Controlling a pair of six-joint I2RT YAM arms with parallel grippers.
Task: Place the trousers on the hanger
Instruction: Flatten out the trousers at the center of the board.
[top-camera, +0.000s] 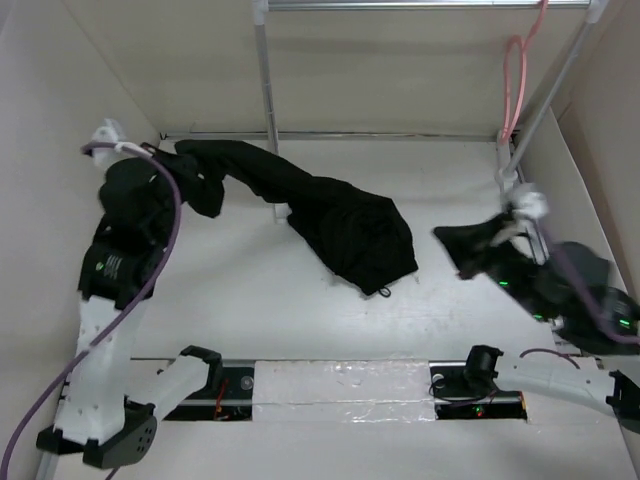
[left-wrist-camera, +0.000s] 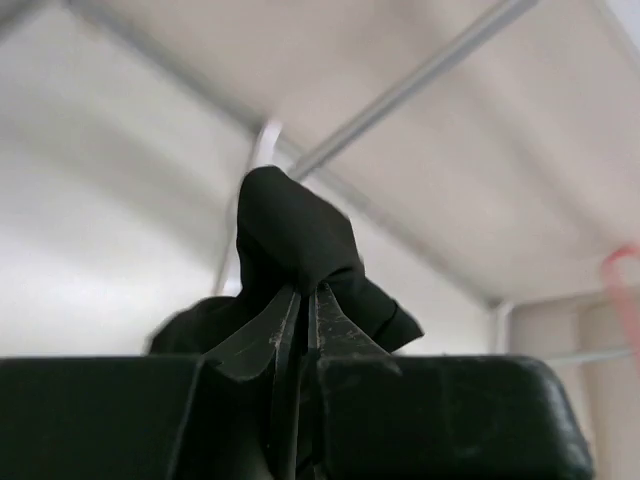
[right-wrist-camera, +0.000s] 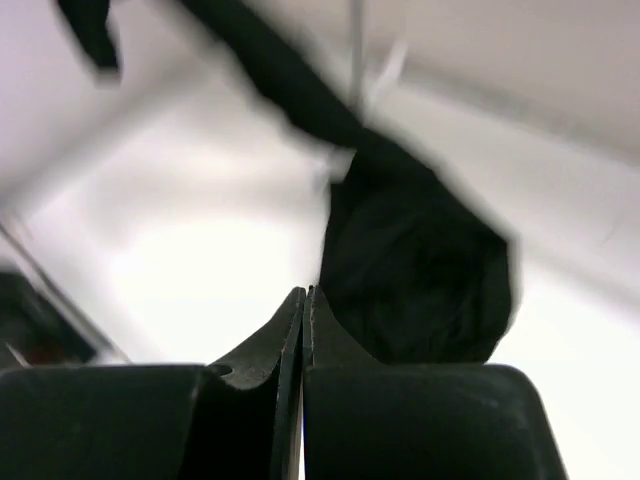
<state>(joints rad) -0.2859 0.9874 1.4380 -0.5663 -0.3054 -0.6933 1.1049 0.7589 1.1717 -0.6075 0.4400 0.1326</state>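
Left gripper (left-wrist-camera: 305, 312): jaws pressed together, pinching a fold of the trousers (top-camera: 340, 225); the cloth bunches up just past the fingertips. Which part of the garment this is, cannot tell.

Right gripper (right-wrist-camera: 303, 300): jaws pressed together, nothing between them. Wrist view is blurred, but the dark heap sits ahead of the tips and slightly to their right, apart from them.

Trousers: long axis runs from the left gripper's pinch out to its right and back toward the arm bases. It passes the foot of a rack pole (top-camera: 266, 90) and ends in a crumpled heap on the table (top-camera: 250, 300), between the two grippers. The heap lies nearer the right gripper, no contact.

Hanger (top-camera: 514, 85): hangs from the top rail, beyond and above the right gripper, well apart from the left gripper, far off to its right. Right arm clearly the nearer one.

Judgement: the coming move turns on that gap. Cloth is held at the left, the hanger is on the far right, so the garment must travel across or the hanger come over.

Count: trousers one, hanger one, grippers two, one holding
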